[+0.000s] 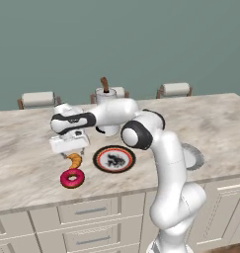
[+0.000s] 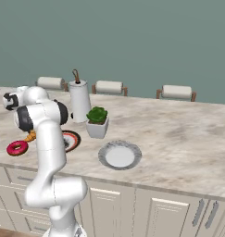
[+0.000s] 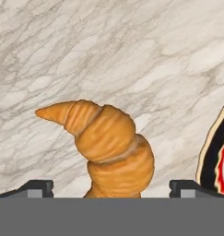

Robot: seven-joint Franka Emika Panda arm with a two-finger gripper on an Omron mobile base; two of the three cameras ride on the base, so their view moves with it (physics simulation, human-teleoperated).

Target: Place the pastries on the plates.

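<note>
The golden-orange croissant [image 3: 109, 147] lies on the marble counter, close below my gripper [image 3: 111, 189], which is open with one fingertip [image 3: 37, 188] on each side of the pastry's lower end. In the left base view the gripper [image 1: 72, 152] hangs just over the croissant [image 1: 74, 160], and the pink donut [image 1: 72, 178] lies nearer the front edge. The dark-rimmed plate [image 1: 114, 159] sits right of the croissant with nothing on it. The plain white-grey plate [image 2: 119, 155] sits farther right, also bare. From the right base I see the donut [image 2: 16, 147] and the dark-rimmed plate [image 2: 73, 140].
A paper towel holder [image 2: 79, 99] and a white square plant pot [image 2: 97, 125] stand behind the plates. Chair backs [image 2: 108, 87] line the counter's far side. The counter's front edge [image 1: 92, 196] runs just beyond the donut.
</note>
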